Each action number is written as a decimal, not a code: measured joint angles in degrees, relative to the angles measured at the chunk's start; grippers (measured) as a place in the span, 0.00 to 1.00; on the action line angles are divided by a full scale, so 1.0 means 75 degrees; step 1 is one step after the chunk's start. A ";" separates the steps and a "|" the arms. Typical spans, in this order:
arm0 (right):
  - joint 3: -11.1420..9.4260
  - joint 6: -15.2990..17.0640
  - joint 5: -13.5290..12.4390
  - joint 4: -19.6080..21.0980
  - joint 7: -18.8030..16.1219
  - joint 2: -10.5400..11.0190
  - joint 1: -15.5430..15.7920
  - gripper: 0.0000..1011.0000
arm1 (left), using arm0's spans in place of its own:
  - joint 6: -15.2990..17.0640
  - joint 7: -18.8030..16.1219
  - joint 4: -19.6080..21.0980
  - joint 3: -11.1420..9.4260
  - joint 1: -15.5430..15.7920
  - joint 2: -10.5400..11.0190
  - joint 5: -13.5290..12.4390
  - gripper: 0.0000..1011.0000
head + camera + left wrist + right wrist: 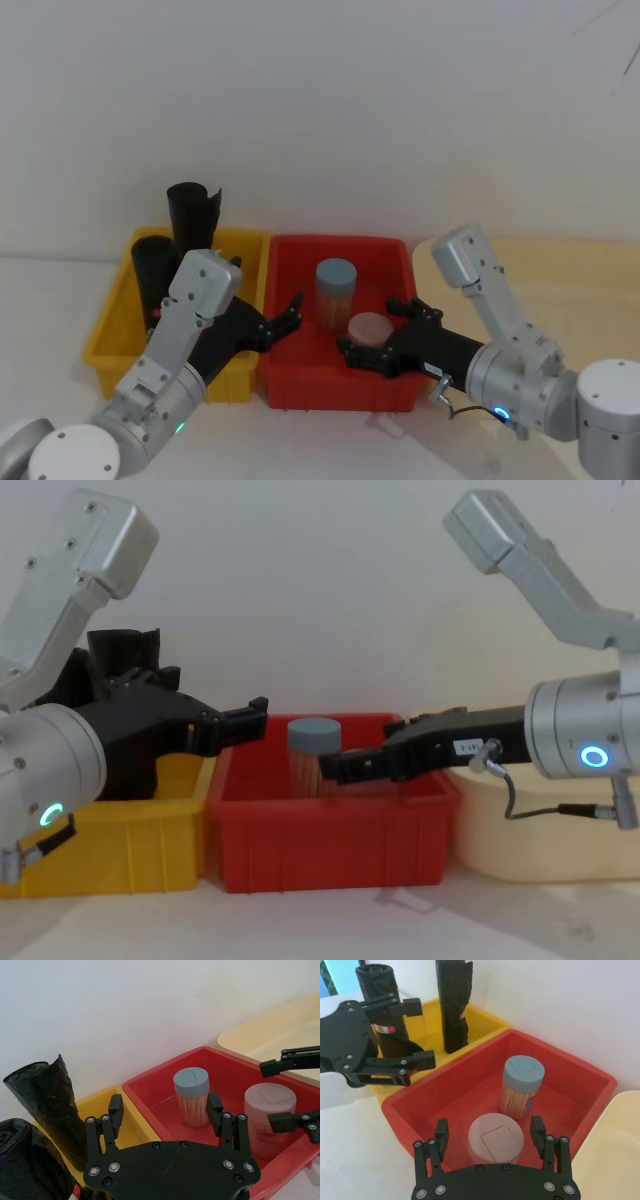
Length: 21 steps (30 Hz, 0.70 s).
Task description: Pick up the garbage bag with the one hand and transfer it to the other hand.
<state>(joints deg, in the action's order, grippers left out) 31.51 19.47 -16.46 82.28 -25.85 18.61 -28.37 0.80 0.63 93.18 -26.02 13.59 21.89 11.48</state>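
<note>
The left hand [283,318] is wide open and holds nothing. Its fingers point out over the edge where the yellow bin [105,330] meets the red bin [330,385]. The bag [152,268] is not in front of those fingers. It is back beside the wrist, on the hand's outer side, in the yellow bin. It stands straight up, with its red and white band low down. A plain roll [190,215] stands just past it, so the two are easy to mix up. The right hand [366,326] is open too and holds nothing. Its fingers sit on each side of a pink jar [496,1137] in the red bin, not squeezing it. The bag is well apart from this hand, so the left hand is the near one. I think the left hand needs to pull back and turn toward its outer side. Then it can come at the bag from the side, so the fingers close across the standing roll.
</note>
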 joint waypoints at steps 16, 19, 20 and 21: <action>0.0098 -0.0054 0.0102 -0.0454 -0.0099 -0.0123 -0.0212 0.78 | 0.0000 -0.0001 0.0000 0.0000 0.0000 0.0000 0.0000 0.99; 0.0106 -0.0057 0.0111 -0.0489 -0.0105 -0.0134 -0.0229 0.69 | 0.0000 0.0000 0.0000 0.0000 0.0001 0.0000 0.0000 0.99; 0.0107 -0.0058 0.0112 -0.0497 -0.0107 -0.0137 -0.0234 0.68 | 0.0000 -0.0001 0.0000 0.0000 0.0000 0.0000 0.0000 0.99; 0.0109 -0.0061 0.0114 -0.0507 -0.0110 -0.0140 -0.0238 0.66 | 0.0000 0.0000 0.0000 0.0000 0.0000 0.0000 0.0000 0.99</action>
<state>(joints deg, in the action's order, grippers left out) 32.33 19.01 -15.60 78.47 -26.68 17.56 -30.16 0.80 0.62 93.18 -26.03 13.59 21.90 11.48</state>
